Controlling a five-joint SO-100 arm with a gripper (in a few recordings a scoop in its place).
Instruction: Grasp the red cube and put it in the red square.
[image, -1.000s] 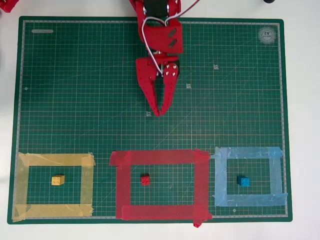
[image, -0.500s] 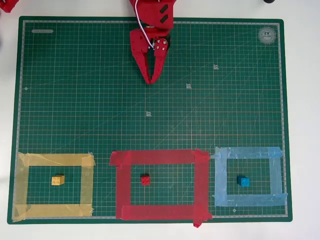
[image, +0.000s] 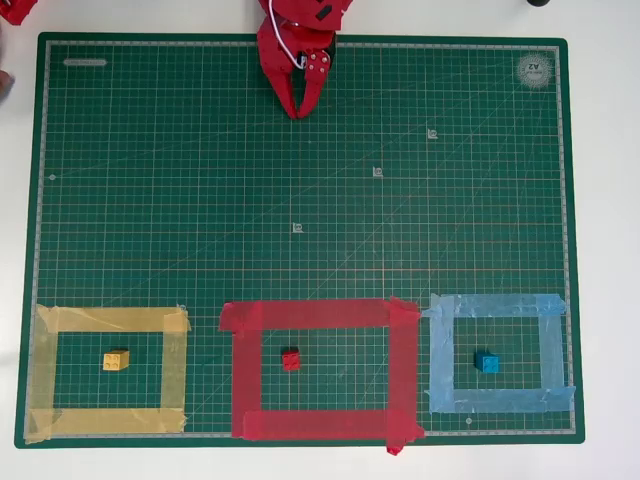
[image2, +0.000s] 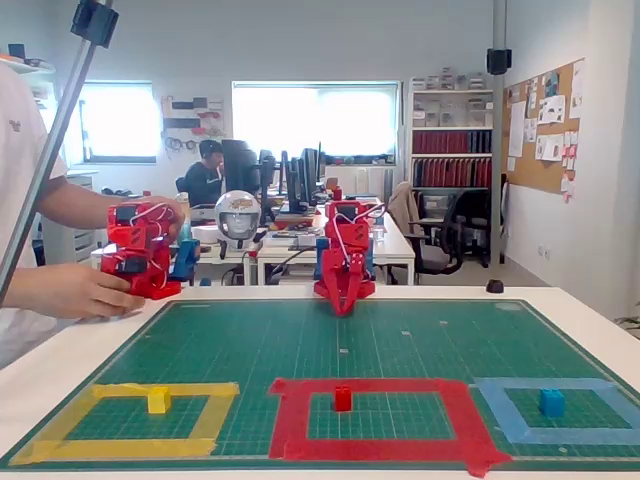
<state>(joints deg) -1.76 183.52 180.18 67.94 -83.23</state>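
Note:
The red cube (image: 290, 360) (image2: 342, 399) sits on the mat inside the red square (image: 318, 316) (image2: 378, 386), a large outline of red tape at the mat's near edge, near the middle. The red gripper (image: 296, 113) (image2: 342, 308) is far from it, pulled back at the mat's far edge, tips together and empty. In the fixed view the arm stands folded at the back, fingers pointing down.
A yellow block (image: 116, 360) lies inside a yellow tape outline (image: 110, 320) at the left. A blue block (image: 487, 363) lies inside a light-blue tape outline (image: 497, 305) at the right. The green cutting mat (image: 200, 200) covers the white table.
The gripper has drawn back from the mat's middle toward the far edge, shut throughout. The cubes have not moved.

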